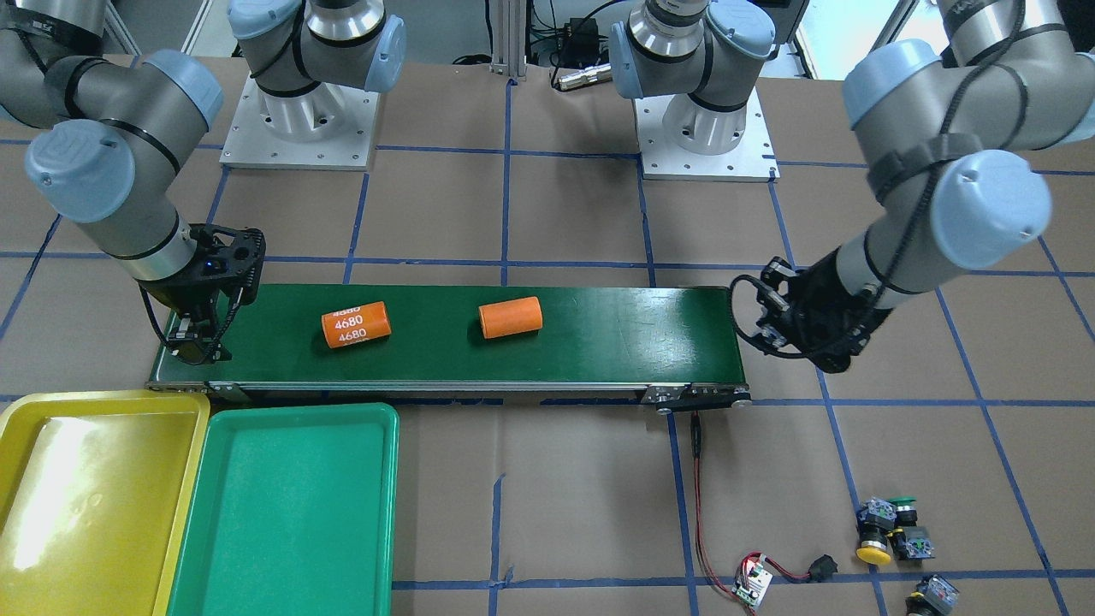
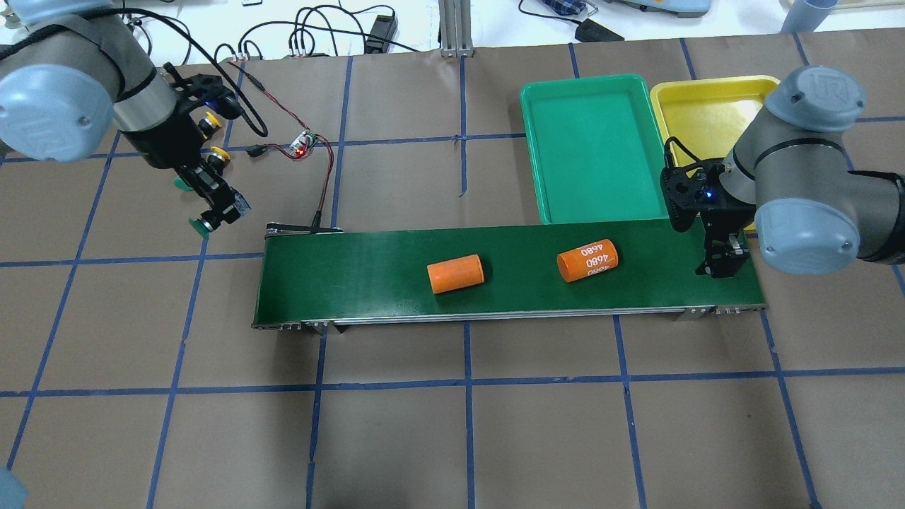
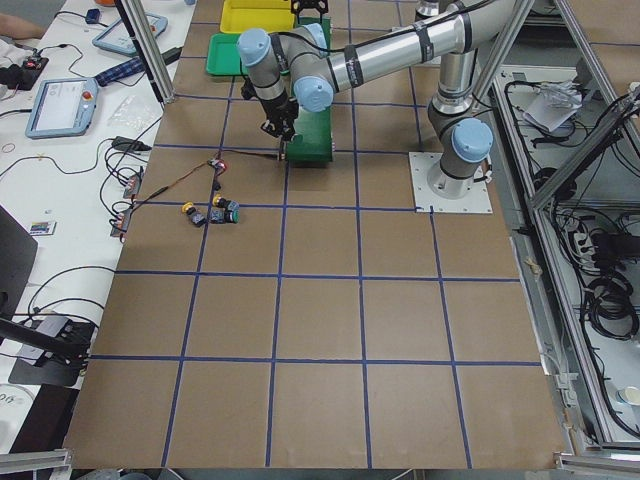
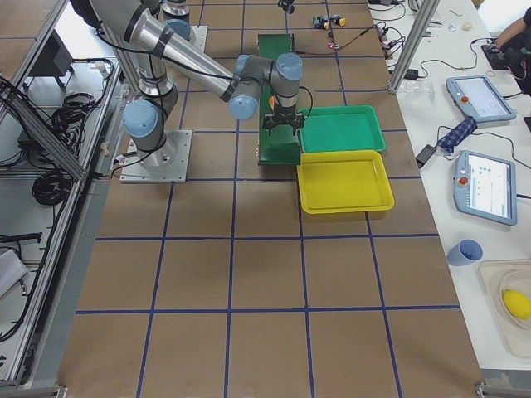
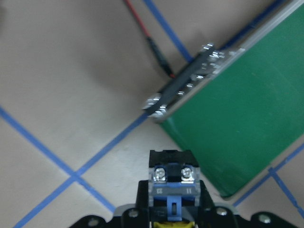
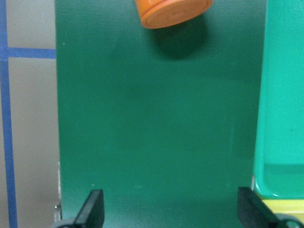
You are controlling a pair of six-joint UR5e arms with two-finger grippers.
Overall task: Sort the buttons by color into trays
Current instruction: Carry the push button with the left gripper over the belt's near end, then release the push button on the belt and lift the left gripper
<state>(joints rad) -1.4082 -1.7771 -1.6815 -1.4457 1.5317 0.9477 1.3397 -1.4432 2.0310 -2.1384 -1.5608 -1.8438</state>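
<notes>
Left pincer (image 2: 220, 206) is pinching a small push-button with a grey-blue contact block (image 5: 172, 183), held aloft just off the end of the long dark-green conveyor belt (image 2: 368, 283) on the robot's left. The cap looks green from overhead, though the wrist view hides it. Right pincer (image 6: 171, 209) hangs spread and empty over the belt's other end, beside the shallow green plastic tray (image 2: 594, 162) and the glossy yellow one (image 2: 700, 106). The remaining buttons (image 1: 874, 547) lie grouped on the brown paper surface (image 1: 556, 513), well apart from the trays. The step in hand is probably carrying this button onto the belt. To do it well, centre it over the belt's width, lower until it nearly touches, then release gently so the round cap cannot roll toward the two orange cylinders (image 2: 456, 274).
</notes>
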